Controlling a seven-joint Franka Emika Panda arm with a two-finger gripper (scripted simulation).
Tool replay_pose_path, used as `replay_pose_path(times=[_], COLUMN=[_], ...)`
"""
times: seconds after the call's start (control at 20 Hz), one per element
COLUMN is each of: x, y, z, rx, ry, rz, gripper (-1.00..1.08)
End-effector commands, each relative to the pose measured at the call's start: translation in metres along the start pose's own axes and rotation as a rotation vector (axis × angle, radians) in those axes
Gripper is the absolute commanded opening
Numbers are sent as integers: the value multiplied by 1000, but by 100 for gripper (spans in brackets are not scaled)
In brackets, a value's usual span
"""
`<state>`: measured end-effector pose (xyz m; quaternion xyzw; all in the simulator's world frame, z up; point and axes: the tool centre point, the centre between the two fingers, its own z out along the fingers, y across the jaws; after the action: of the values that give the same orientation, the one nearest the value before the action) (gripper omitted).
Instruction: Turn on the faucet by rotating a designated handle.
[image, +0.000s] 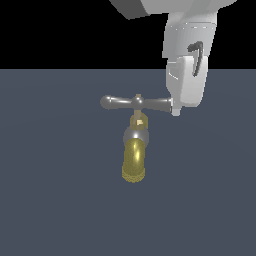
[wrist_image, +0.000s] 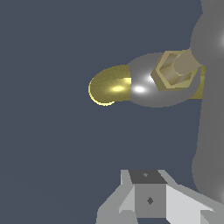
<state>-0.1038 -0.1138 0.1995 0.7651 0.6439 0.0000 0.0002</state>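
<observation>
The faucet (image: 135, 150) stands mid-scene in the exterior view, its brass-yellow spout (image: 134, 160) curving towards the camera below a silver collar (image: 136, 135). The grey crossbar handle (image: 136, 102) lies level on top. My gripper (image: 175, 111) hangs at the exterior view's right, its tip against the handle's right-hand knob. The fingers look shut together with nothing between them. In the wrist view the spout (wrist_image: 109, 85), the collar (wrist_image: 146, 85) and a brass hex stem (wrist_image: 173, 70) show from above. One handle arm (wrist_image: 210, 113) runs beside my gripper (wrist_image: 148, 199).
The faucet stands on a flat dark blue-grey floor (image: 50, 200). A black background lies beyond it. The white arm (image: 190, 40) comes down from above at the exterior view's right.
</observation>
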Motion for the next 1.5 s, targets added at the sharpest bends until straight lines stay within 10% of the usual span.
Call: replay_pose_path(times=[0.0,1.45], x=[-1,-10], y=[5,79], z=[0,0], rx=[0,0], ry=[0,0], rz=[0,-1], gripper=[-100,-100])
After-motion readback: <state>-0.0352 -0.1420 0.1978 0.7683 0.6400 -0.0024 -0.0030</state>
